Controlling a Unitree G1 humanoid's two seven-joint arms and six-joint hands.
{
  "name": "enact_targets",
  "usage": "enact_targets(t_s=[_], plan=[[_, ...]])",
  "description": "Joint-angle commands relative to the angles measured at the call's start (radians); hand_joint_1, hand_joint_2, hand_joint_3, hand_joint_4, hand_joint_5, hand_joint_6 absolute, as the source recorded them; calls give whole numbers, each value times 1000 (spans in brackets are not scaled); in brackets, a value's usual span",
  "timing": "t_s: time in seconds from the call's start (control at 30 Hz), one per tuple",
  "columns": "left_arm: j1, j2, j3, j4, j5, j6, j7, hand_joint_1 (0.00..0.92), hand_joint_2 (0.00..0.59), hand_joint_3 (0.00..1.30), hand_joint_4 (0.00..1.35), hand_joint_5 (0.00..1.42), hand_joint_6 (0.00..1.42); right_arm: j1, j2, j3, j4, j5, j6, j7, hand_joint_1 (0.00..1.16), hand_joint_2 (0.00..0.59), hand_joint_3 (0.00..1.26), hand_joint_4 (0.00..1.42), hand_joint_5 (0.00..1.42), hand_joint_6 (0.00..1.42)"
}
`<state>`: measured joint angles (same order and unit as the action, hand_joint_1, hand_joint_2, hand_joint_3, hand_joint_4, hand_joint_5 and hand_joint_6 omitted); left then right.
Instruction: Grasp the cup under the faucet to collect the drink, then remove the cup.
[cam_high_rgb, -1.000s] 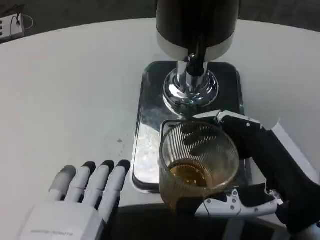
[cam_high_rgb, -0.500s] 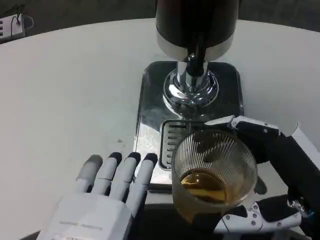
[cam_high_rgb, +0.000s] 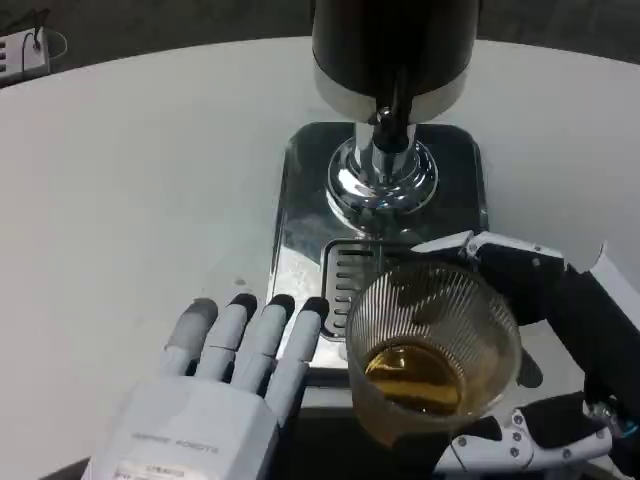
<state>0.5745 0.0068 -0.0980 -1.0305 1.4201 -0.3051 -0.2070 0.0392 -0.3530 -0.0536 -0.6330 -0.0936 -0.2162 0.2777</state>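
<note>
1. White round table under the head view, dark floor at the far edge; a plug strip sits far left.
2. Dispenser stands far-centre on a shiny metal drip tray, faucet pointing down over the tray's chrome base.
3. Cup: clear ribbed plastic, upright, long axis vertical, amber drink filling the bottom part. It sits near and right of the faucet, over the tray's near-right corner, no longer under the spout.
4. Right hand wraps the cup from the right, one finger round the far side, another under the near side; it holds the cup.
5. Left hand hovers above the table, fingers spread, holding nothing, just left of the cup, fingertips at the tray's near edge.
6. Judgement: collection looks done; the remaining move is carrying the cup clear, kept level to avoid spilling.
</note>
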Motion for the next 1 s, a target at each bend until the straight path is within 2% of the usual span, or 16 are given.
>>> enact_targets(t_s=[0.03,1.0], plan=[[1,-7,-10,-17,8,3,-21,0,17,0,0,0,0,-10,2,-2,-29,21,-36,1,1162,91,869,1031,1206,1424],[0,-14,-11,-10,-3,24,-27,0,14,0,0,0,0,0,12,-3,-32,17,-16,-5,1162,91,869,1026,1202,1424]])
